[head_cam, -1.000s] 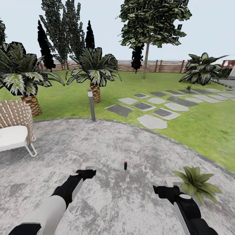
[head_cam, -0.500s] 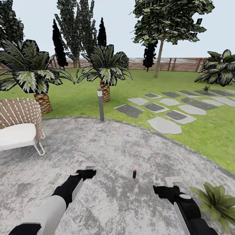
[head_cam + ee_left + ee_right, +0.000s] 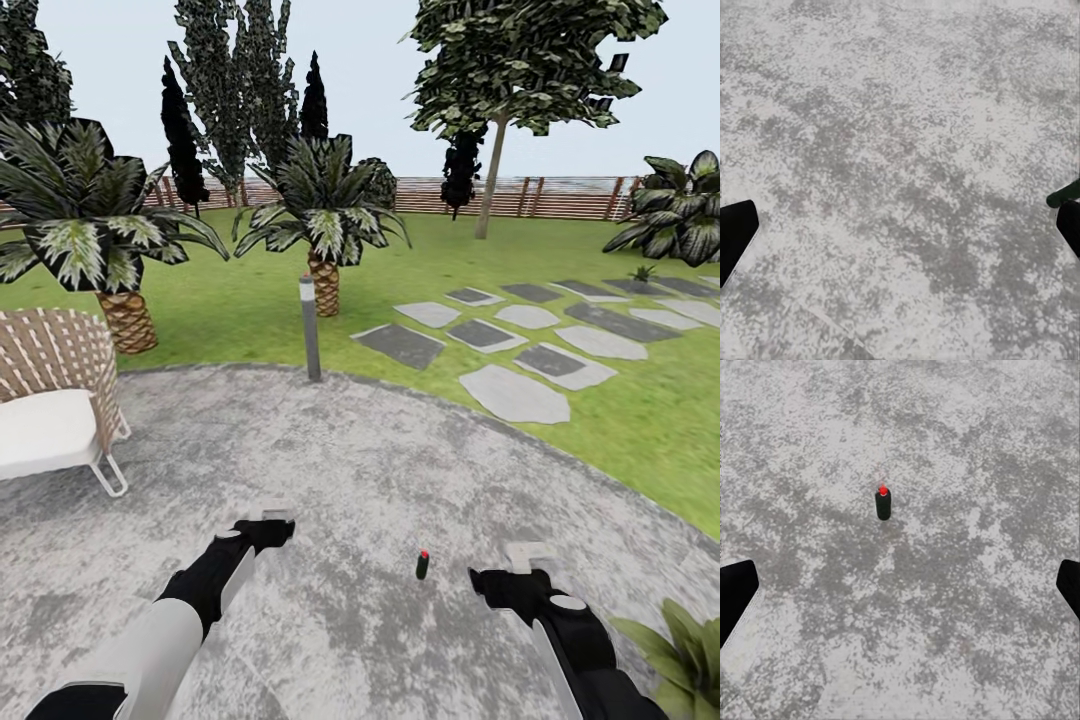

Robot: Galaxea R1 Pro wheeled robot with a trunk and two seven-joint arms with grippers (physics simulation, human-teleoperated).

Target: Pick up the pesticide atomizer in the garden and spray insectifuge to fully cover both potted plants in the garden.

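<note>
View shifted since earlier frame; bottle now sits nearer robot in head view. Bottle upright on grey patio, between arms, closer to right gripper. Left gripper apart from it. Both grippers' fingers spread wide, empty. Potted plant at patio edge, pot probably hidden by leaves.

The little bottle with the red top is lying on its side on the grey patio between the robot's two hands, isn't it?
Not lying down: the pesticide atomizer stands upright on the grey patio, red top up, as the head view shows. It is between the left gripper and the right gripper, nearer the right.
</note>
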